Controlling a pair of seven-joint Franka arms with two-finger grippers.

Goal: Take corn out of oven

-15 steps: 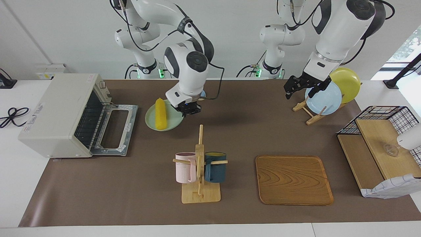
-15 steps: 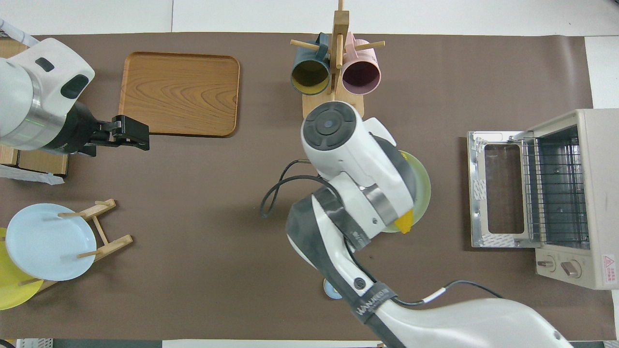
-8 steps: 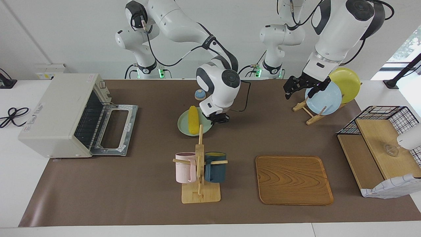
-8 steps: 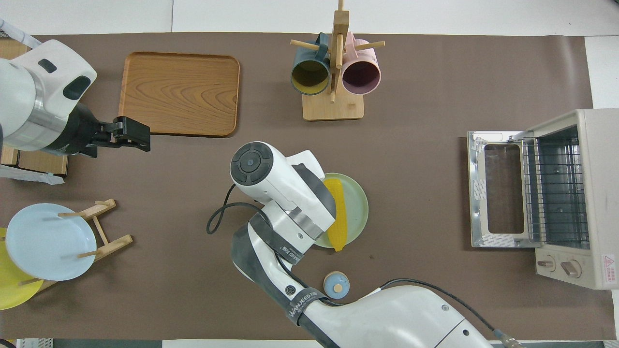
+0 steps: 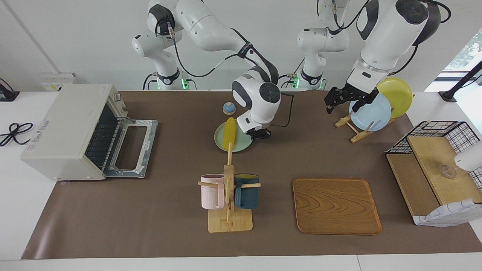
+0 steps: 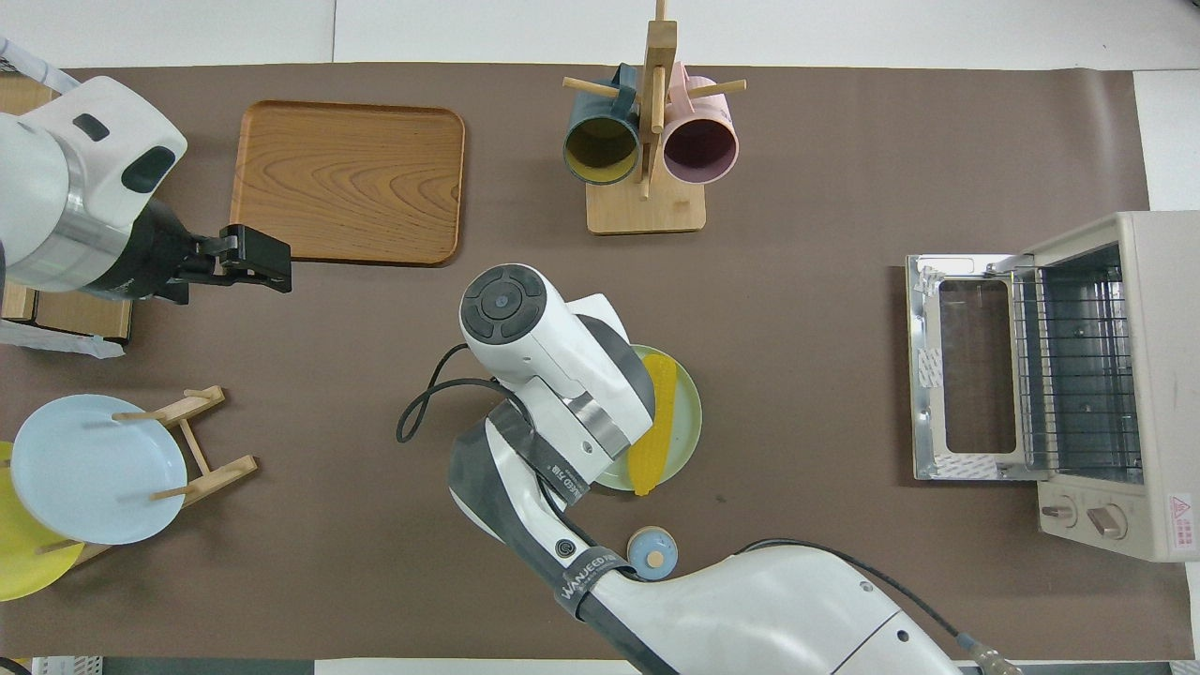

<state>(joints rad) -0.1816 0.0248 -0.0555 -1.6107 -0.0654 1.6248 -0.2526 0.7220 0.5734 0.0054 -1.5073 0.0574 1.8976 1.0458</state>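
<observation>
setting the green plate [image 5: 241, 145] flat on the brown mat, near its middle and well clear of the oven [image 5: 71, 130], is the step as i judge it: i should lower it level so the corn [image 5: 229, 132] lying on it does not roll, and let go only once the plate rests. in the facing view my right gripper [image 5: 260, 134] sits low at the plate's rim, fingertips pinched on that rim, wrist bent down from an arm reaching out from the mat's robot edge. my left gripper [image 5: 347, 98] waits, jaws wide, high over the mat by the wooden tray's corner.

in the overhead view the corn [image 6: 656, 427] lies across the plate [image 6: 689, 412], out of the oven [image 6: 1087, 375], whose door hangs down open. my right wrist hides the rim it holds.
</observation>
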